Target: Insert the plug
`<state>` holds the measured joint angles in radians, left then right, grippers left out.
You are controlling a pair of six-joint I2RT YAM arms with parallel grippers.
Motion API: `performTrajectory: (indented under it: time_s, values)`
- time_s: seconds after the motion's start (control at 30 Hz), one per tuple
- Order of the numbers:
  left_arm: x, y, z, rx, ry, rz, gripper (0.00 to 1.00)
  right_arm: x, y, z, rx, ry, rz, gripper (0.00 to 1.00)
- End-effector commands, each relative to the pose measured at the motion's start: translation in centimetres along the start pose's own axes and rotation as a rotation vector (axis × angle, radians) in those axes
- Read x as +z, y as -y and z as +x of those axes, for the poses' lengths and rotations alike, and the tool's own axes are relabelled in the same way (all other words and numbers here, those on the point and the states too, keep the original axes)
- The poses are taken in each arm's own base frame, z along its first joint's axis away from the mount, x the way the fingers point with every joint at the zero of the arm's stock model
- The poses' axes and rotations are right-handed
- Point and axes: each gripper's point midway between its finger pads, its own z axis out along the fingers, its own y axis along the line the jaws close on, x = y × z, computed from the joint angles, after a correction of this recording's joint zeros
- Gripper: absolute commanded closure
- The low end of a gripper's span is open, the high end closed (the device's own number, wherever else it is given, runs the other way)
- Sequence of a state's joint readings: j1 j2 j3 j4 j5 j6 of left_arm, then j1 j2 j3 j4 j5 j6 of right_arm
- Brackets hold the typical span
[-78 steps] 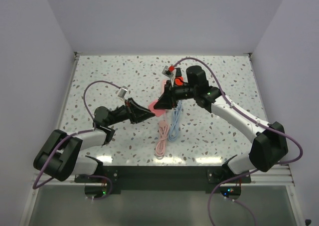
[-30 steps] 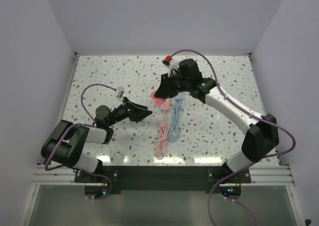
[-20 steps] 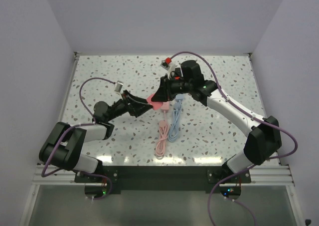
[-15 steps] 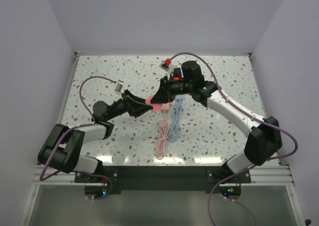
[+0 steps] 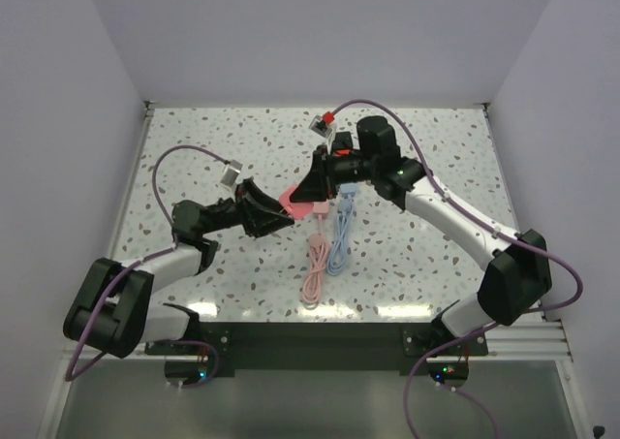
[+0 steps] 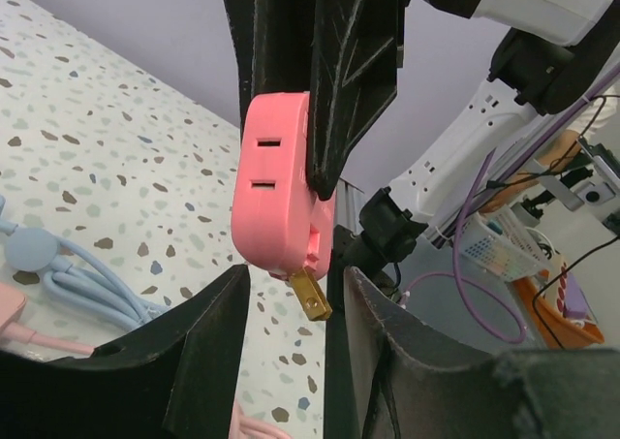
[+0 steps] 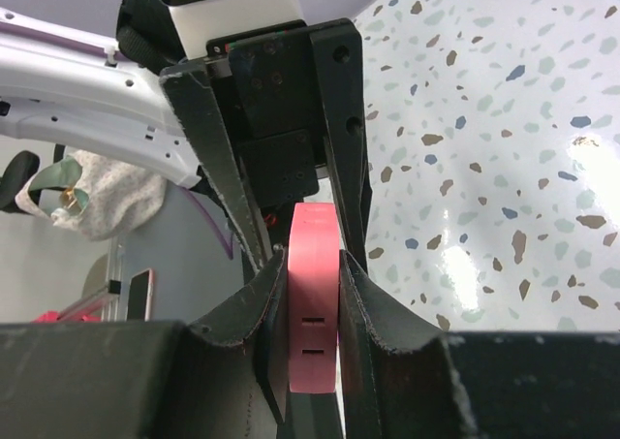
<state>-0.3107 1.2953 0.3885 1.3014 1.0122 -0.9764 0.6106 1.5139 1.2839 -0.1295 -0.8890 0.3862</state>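
A pink plug (image 5: 294, 202), a rounded block with two slots in its side and a brass prong (image 6: 312, 295) at its lower end, hangs above the table's middle. My right gripper (image 5: 310, 189) is shut on its flat faces, and the right wrist view shows both pads pressed against the pink plug (image 7: 315, 313). From the left, my left gripper (image 5: 278, 216) reaches under the block. In the left wrist view the pink plug (image 6: 276, 182) sits just above the left gripper (image 6: 294, 328), whose jaws stand apart, and the prong hangs between them with a gap on each side.
A coiled pink cable (image 5: 315, 263) and a coiled light-blue cable (image 5: 339, 237) lie on the speckled table (image 5: 194, 148), just below the held block. The blue cable (image 6: 68, 279) also shows low in the left wrist view. White walls close in the table's left, right and back sides.
My left gripper has come in from the left to the pink block, and its jaws have widened around the prong. The right gripper has kept the block almost still.
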Motion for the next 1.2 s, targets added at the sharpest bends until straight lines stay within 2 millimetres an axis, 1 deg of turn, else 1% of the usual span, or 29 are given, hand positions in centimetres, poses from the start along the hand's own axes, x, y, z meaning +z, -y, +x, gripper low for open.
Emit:
performTrajectory:
  time_s: [0.0, 0.2, 0.3, 0.37, 0.4, 0.5, 0.6, 0.77, 0.83, 0.97, 1.0, 1.03, 1.17]
  values:
    - [-0.7, 7.8, -3.4, 0.540, 0.147, 0.285, 0.52, -0.7, -2.4, -0.8, -0.053, 0.027, -0.070, 1.00]
    - [-0.6, 8.0, -3.7, 0.542, 0.158, 0.288, 0.58, -0.7, -2.5, -0.5, -0.058, 0.021, -0.087, 1.00]
    - [-0.5, 8.1, -4.0, 0.543, 0.166, 0.289, 0.59, -0.7, -2.4, -0.3, -0.062, 0.015, -0.093, 1.00]
    - [-0.4, 8.0, -4.0, 0.540, 0.164, 0.289, 0.62, -0.6, -2.4, -0.2, -0.059, 0.011, -0.095, 1.00]
    - [-0.4, 7.9, -3.9, 0.536, 0.161, 0.290, 0.65, -0.6, -2.4, -0.2, -0.059, 0.011, -0.095, 1.00]
    - [-0.3, 7.7, -3.7, 0.527, 0.156, 0.287, 0.67, -0.8, -2.5, -0.3, -0.067, 0.015, -0.096, 1.00]
    - [-0.3, 7.7, -3.5, 0.530, 0.149, 0.291, 0.72, -0.8, -2.7, -0.2, -0.070, 0.013, -0.102, 1.00]
    - [-0.3, 7.8, -3.5, 0.539, 0.150, 0.296, 0.84, -0.7, -2.9, 0.0, -0.071, 0.009, -0.125, 1.00]
    - [-0.3, 7.8, -3.5, 0.542, 0.150, 0.295, 0.92, -0.6, -2.9, 0.1, -0.072, 0.004, -0.133, 1.00]
    - [-0.3, 7.8, -3.4, 0.538, 0.146, 0.296, 0.92, -0.5, -2.6, 0.2, -0.068, 0.001, -0.130, 1.00]
    - [-0.2, 7.7, -3.4, 0.541, 0.145, 0.297, 0.98, -0.5, -2.7, 0.2, -0.070, -0.001, -0.131, 1.00]
    - [-0.2, 7.7, -3.4, 0.541, 0.146, 0.296, 1.00, -0.6, -2.7, 0.1, -0.072, 0.002, -0.130, 1.00]
    - [-0.1, 7.4, -3.3, 0.531, 0.143, 0.293, 1.00, -0.6, -2.8, 0.1, -0.072, 0.000, -0.133, 1.00]
